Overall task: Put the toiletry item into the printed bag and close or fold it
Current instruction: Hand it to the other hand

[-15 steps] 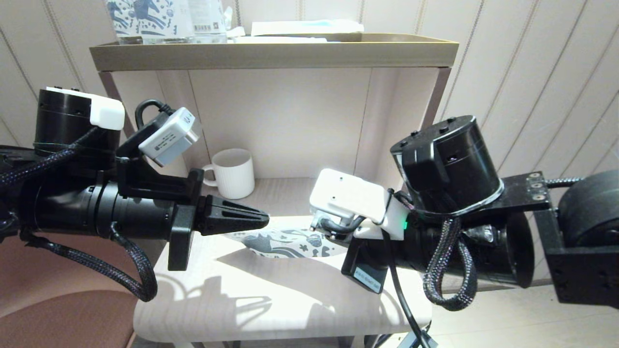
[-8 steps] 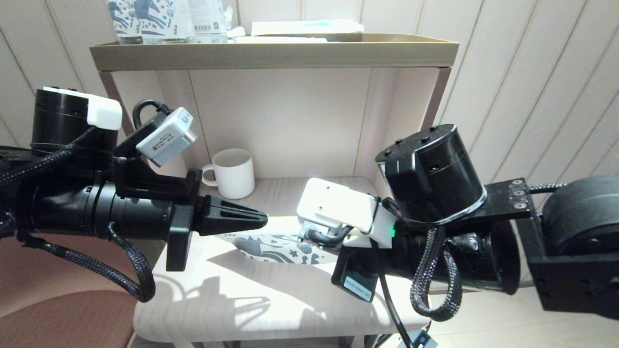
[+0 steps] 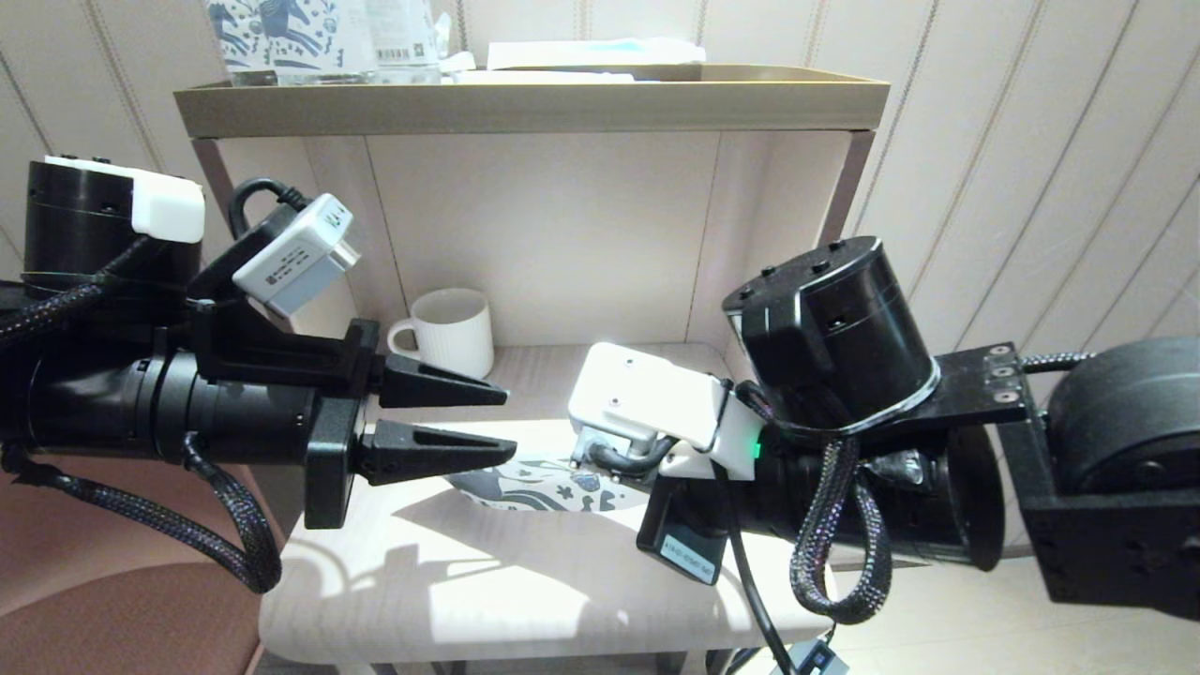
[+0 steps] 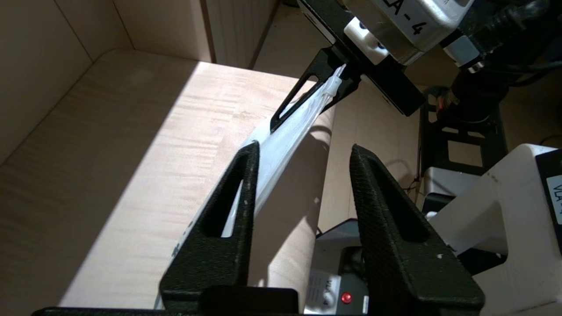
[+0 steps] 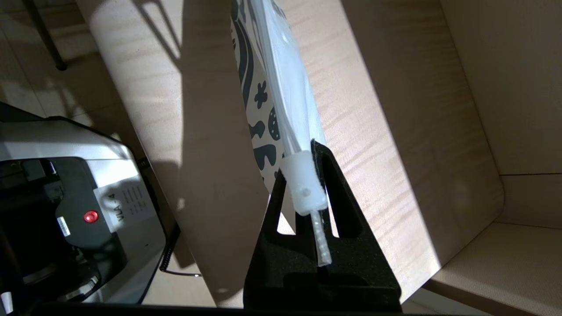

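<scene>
**Bag held by one end, left fingers spread at the other**

Head view: the printed bag [image 3: 548, 480] lies lengthwise between the arms, above the counter [image 3: 450, 581]. The right end effector [image 3: 600, 459] is hidden behind its camera; the left end effector [image 3: 502, 422] points at the bag's near end with fingers parted, the white mug [image 3: 450, 335] behind it.

Left wrist view: the bag [image 4: 290, 131] runs edge-on from beside one finger [image 4: 228, 219] away to the right end effector [image 4: 327, 83]; bare counter on one side, the counter's edge on the other.

Right wrist view: the right end effector [image 5: 314, 206] is clamped on the slider tab [image 5: 303, 184]. The toiletry item cannot be made out; probably inside
</scene>
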You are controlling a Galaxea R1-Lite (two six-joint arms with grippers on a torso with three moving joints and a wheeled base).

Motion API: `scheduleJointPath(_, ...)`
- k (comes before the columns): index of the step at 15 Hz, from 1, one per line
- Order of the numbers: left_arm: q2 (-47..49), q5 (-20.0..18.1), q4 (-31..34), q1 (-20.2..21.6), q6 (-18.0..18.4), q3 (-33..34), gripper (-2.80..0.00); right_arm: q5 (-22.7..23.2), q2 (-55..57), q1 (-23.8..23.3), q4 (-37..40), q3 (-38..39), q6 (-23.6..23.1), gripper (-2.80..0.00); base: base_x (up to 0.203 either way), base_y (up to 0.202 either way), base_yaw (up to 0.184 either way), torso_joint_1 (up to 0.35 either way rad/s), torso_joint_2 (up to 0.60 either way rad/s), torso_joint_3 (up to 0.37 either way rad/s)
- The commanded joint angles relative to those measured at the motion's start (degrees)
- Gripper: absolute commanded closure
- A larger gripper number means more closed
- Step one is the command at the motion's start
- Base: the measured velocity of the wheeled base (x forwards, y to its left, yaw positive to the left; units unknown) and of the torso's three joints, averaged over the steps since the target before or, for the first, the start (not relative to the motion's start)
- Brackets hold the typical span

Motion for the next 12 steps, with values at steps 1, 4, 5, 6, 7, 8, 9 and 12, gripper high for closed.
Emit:
scheduleJointPath(1,0.42,-0.38,-0.08,0.0,0.19,0.29,-2.8,-0.05,0.62,0.36,0.03,-0.5,-0.22,0.0,0.0,0.0,0.0,0.0,0.0,0.0)
scheduleJointPath(4,1.29,-0.32,-0.06,-0.09,0.35,0.29,-2.8,0.04,1.91,1.52,0.03,-1.66,-0.21,0.0,0.0,0.0,0.0,0.0,0.0,0.0)
scheduleJointPath(5,1.49,-0.32,-0.08,-0.17,0.45,0.2,-2.8,0.05,2.64,2.03,0.0,-2.03,-0.22,0.0,0.0,0.0,0.0,0.0,0.0,0.0)
scheduleJointPath(6,1.65,-0.32,-0.23,-0.11,0.49,0.24,-2.8,0.11,3.67,2.31,-0.04,-2.68,-0.22,0.0,0.0,0.0,0.0,0.0,0.0,0.0)
scheduleJointPath(7,2.02,-0.32,-0.61,-0.17,0.8,0.38,-2.8,0.23,4.8,2.83,-0.1,-3.43,-0.17,0.0,0.0,0.0,0.0,0.0,0.0,0.0)
scheduleJointPath(8,2.33,-0.32,-0.69,-0.17,1.17,0.45,-2.8,0.48,5.9,3.36,-0.29,-4.15,-0.14,0.0,0.0,0.0,0.0,0.0,0.0,0.0)
scheduleJointPath(9,2.63,-0.32,-0.7,-0.26,1.33,0.55,-2.8,0.64,6.74,3.72,-0.63,-4.56,-0.13,0.0,0.0,0.0,0.0,0.0,0.0,0.0)
scheduleJointPath(12,3.04,-0.32,-1.05,-0.49,1.99,1.06,-2.8,0.96,7.71,4.1,-0.85,-5.59,-0.09,0.0,0.0,0.0,0.0,0.0,0.0,0.0)
